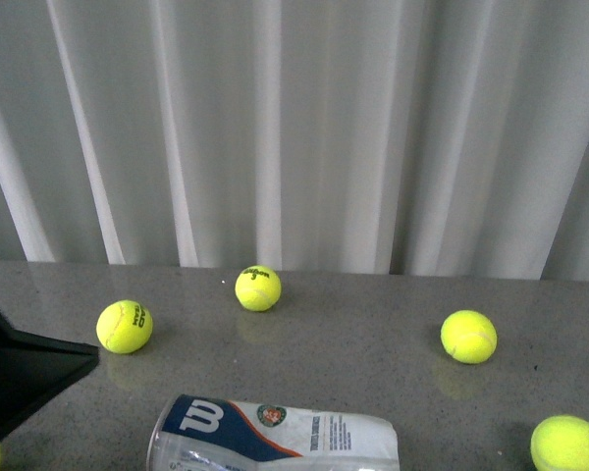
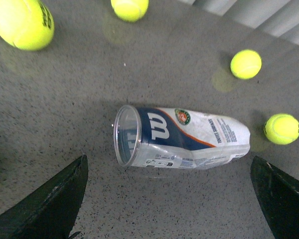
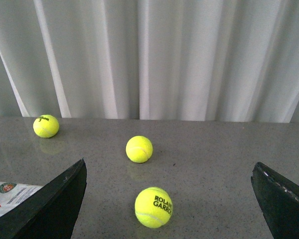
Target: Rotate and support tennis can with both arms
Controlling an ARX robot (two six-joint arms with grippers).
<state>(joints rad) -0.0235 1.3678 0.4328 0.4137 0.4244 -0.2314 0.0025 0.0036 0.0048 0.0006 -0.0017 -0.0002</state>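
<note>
The tennis can [image 1: 275,432] lies on its side at the near edge of the grey table, empty, its open rim to the left and the navy label with the white "W" facing up. In the left wrist view the can [image 2: 182,139] lies just beyond my open left gripper [image 2: 172,199], whose fingers [image 2: 50,199] stand wide apart and hold nothing. My right gripper [image 3: 169,199] is open and empty; the can's label shows beside one of its fingers. A black part of the left arm [image 1: 20,378] shows at the left edge of the front view.
Several yellow-green tennis balls lie loose on the table: one at the left [image 1: 125,326], one at the back middle [image 1: 258,287], one at the right [image 1: 468,336], one at the near right corner [image 1: 569,444]. A "Roland Garros" ball [image 3: 153,207] lies between the right fingers. White curtain [image 1: 294,128] behind.
</note>
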